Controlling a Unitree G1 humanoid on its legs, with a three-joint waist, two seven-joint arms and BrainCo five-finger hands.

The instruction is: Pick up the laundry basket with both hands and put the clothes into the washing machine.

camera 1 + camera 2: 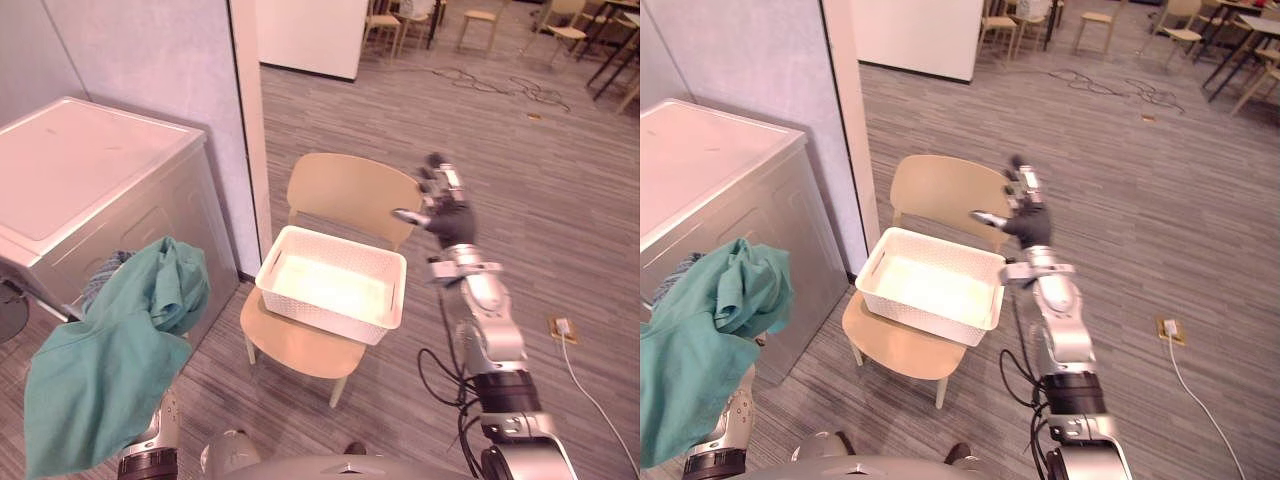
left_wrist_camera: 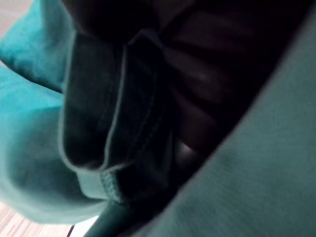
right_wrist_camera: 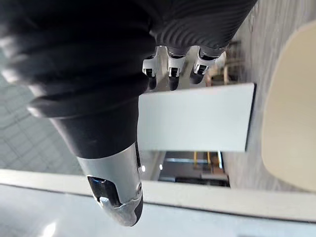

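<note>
Teal cloth covers the left robot hand, grip unclear; right robot hand spread open, empty.

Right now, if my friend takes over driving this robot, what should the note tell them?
Left hand: buried under the teal cloth, grip unseen.
Right hand: open, empty, raised above the backrest of the pale wooden chair.
The white perforated plastic basket sits on the chair's seat and looks empty.
Done: the cloth is out of the basket, hanging in front of the grey-white washing machine.
Left: get the cloth into the machine.
</note>
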